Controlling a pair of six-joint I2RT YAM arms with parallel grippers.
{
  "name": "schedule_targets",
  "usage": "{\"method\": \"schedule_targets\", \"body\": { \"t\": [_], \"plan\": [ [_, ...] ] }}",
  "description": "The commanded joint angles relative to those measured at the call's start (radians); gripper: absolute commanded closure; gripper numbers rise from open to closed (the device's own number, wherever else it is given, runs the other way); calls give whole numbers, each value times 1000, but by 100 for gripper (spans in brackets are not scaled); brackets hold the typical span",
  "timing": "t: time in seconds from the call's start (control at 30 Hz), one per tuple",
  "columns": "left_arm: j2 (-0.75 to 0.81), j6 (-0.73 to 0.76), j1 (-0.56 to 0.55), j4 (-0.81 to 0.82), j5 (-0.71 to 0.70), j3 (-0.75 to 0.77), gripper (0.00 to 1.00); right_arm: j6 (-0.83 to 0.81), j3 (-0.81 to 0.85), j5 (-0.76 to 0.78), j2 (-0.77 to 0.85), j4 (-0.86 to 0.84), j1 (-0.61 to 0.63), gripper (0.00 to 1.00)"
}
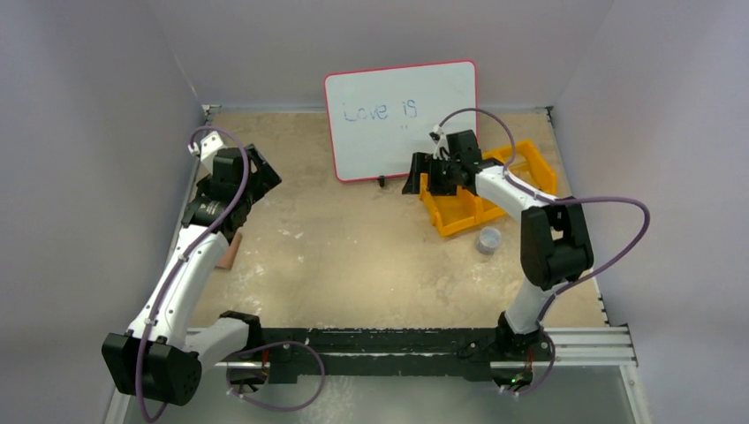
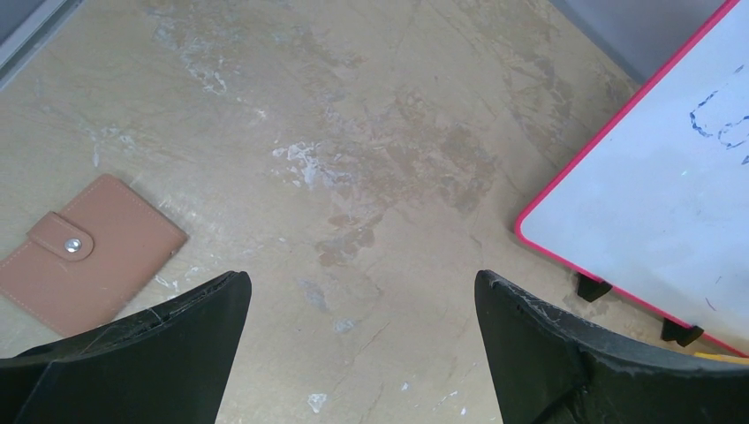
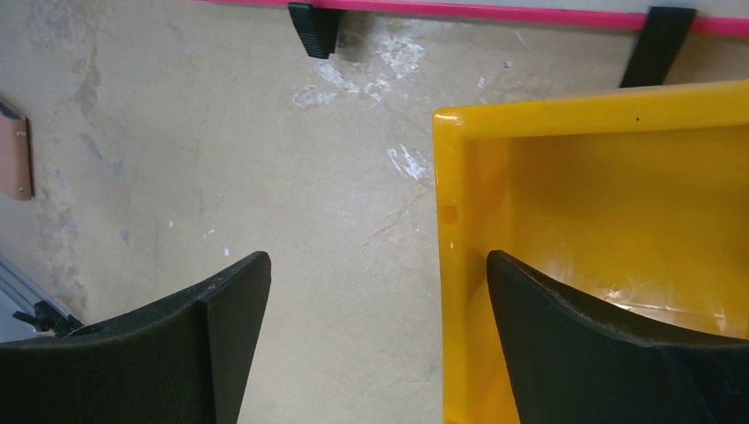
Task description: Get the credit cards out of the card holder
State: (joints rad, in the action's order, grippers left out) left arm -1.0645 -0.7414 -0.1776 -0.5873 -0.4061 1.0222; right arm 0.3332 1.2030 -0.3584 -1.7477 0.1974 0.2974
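The card holder is a brown wallet lying closed on the table, its snap strap fastened. It shows at the left of the left wrist view, as a sliver beside the left arm in the top view, and at the far left edge of the right wrist view. No credit cards are visible. My left gripper is open and empty above bare table, to the right of the holder; in the top view it is at the back left. My right gripper is open and empty, straddling the orange tray's left wall.
A white board with a pink frame stands at the back centre on black feet. The orange three-compartment tray lies at the back right. A small grey round object sits in front of the tray.
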Motion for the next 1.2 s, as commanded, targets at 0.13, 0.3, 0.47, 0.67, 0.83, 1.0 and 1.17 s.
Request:
{"method": "schedule_targets", "body": {
  "t": [0.13,0.3,0.47,0.67,0.83,1.0,1.17],
  "plan": [
    [8,-15,7,13,-12,21,2,52,116,-49,-56,-37,97,7],
    [20,-21,7,12,-7,14,2,76,201,-27,-116,-25,145,7],
    [26,-23,7,-13,-41,15,2,114,251,-26,-152,-47,181,7],
    [24,-37,7,-38,-73,21,2,157,313,-22,-201,-62,225,7],
    [20,-43,7,-49,-77,22,2,139,399,-5,-258,-20,269,6],
    [20,-63,7,-72,-134,21,2,102,477,-3,-305,15,309,7],
    [17,-68,7,-83,-148,23,1,76,535,73,-315,74,329,5]
  ]
}}
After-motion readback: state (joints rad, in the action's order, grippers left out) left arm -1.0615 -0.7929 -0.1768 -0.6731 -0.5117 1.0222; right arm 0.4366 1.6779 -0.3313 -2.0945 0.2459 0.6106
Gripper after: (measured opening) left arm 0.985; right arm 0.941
